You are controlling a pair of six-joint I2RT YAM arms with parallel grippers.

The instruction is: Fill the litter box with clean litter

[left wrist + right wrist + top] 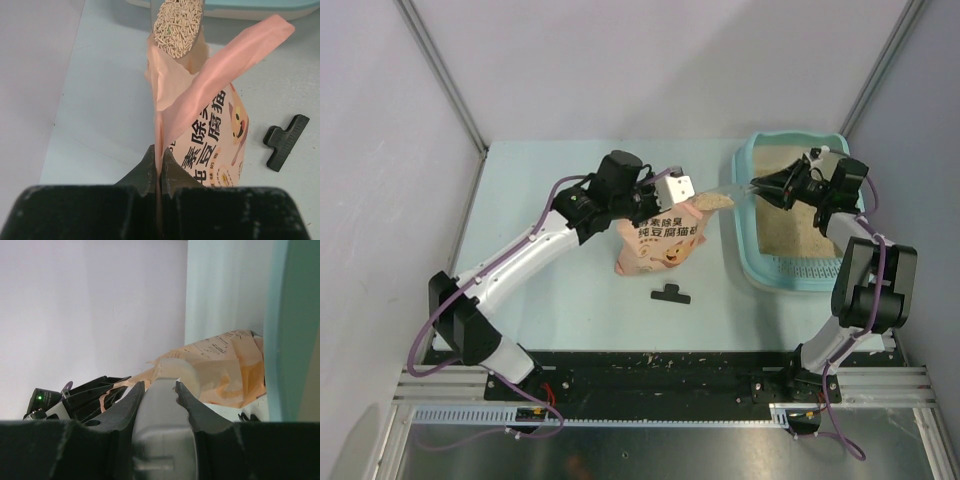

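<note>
Litter box [785, 285] teal, perforated ledge the same teal. Clean litter [790, 232] beige, sandy. Bag [658, 245] peach-pink, black Chinese characters, orange-cream cartoon cat print. Scoop [162, 405] clear to frosted, load beige. 1 clip [671, 293] black. Table [570, 310] pale mint. Left arm [525, 258] white shell, black joints, purple cable [425, 330]. Walls [650, 70] plain light grey.

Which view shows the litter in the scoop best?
Left wrist: the scooped litter is close and sharp. Top external shows it tiny; right wrist shows only the scoop handle between the fingers.
</note>
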